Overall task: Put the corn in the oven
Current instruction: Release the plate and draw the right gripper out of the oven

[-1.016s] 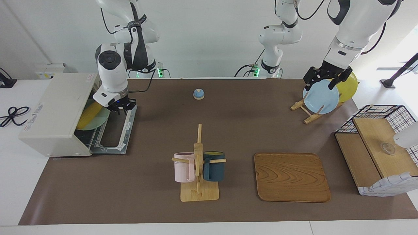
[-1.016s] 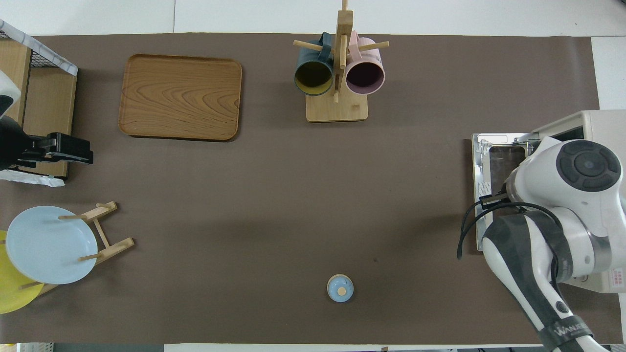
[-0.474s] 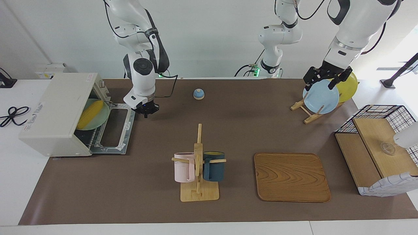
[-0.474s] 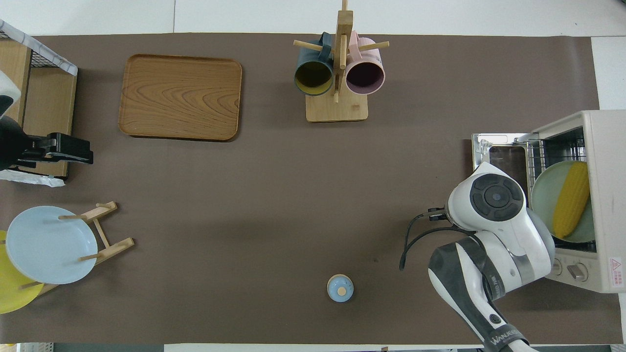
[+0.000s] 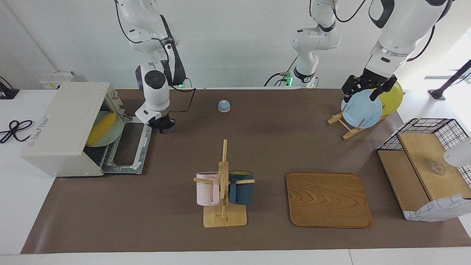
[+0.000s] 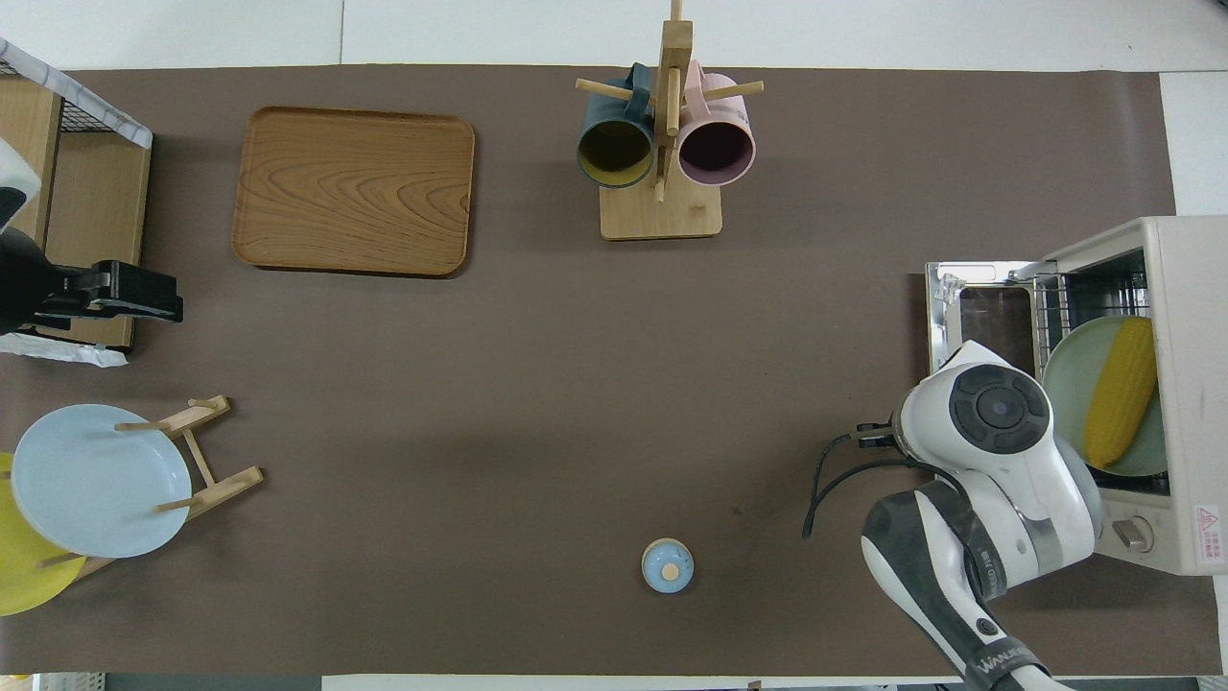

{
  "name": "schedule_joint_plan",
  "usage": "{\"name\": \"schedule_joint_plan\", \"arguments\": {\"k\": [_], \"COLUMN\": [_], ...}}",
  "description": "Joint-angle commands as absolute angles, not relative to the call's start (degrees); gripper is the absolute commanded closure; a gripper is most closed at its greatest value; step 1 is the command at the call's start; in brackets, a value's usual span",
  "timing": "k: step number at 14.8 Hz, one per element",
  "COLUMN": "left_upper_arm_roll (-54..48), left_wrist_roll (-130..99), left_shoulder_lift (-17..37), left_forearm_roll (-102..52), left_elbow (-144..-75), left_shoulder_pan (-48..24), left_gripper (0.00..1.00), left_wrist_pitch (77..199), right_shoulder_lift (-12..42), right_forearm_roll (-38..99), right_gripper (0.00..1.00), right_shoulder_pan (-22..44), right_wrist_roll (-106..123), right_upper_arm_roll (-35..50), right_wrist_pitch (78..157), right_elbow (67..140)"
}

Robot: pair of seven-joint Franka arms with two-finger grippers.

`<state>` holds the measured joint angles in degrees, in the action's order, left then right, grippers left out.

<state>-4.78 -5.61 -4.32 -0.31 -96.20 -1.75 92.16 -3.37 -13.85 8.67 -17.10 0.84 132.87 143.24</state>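
The yellow corn lies on a pale green plate on the wire rack inside the off-white oven. The oven's door is dropped open flat toward the middle of the table. My right gripper hangs shut and holds nothing, just above the mat beside the door's corner nearest the robots; in the overhead view its wrist hides it. My left gripper waits open high beside the wire-and-wood basket at the left arm's end.
A blue bell sits near the robots. A mug stand with pink and dark teal mugs, a wooden tray, a rack with a blue plate and a yellow plate, and a wire-and-wood basket fill the rest.
My right gripper has drawn back from the oven's mouth to beside the door and has shut empty. The corn stays on its plate in the oven. The left arm has not moved.
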Motion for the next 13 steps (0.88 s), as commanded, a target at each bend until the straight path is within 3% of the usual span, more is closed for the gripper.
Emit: {"name": "schedule_joint_plan", "arguments": {"k": [1, 13], "left_upper_arm_roll": [-5.3, -5.3], "left_wrist_roll": [-5.5, -5.5], "left_shoulder_lift": [-5.4, -5.4], "left_forearm_roll": [-0.2, -0.2], "left_elbow": [-96.6, -96.6], "left_shoulder_pan": [-0.9, -0.9], "left_gripper": [0.0, 0.0], "left_wrist_pitch": [91.1, 91.1], "right_shoulder_lift": [-5.3, -5.7], "right_forearm_roll": [-13.2, -15.5], "right_gripper": [1.0, 0.98], "right_shoulder_pan": [6.6, 6.0], "right_wrist_roll": [-14.6, -14.5], "right_upper_arm_roll": [1.1, 0.9], "right_wrist_pitch": [133.9, 130.6], "right_elbow": [145.1, 145.1]}}
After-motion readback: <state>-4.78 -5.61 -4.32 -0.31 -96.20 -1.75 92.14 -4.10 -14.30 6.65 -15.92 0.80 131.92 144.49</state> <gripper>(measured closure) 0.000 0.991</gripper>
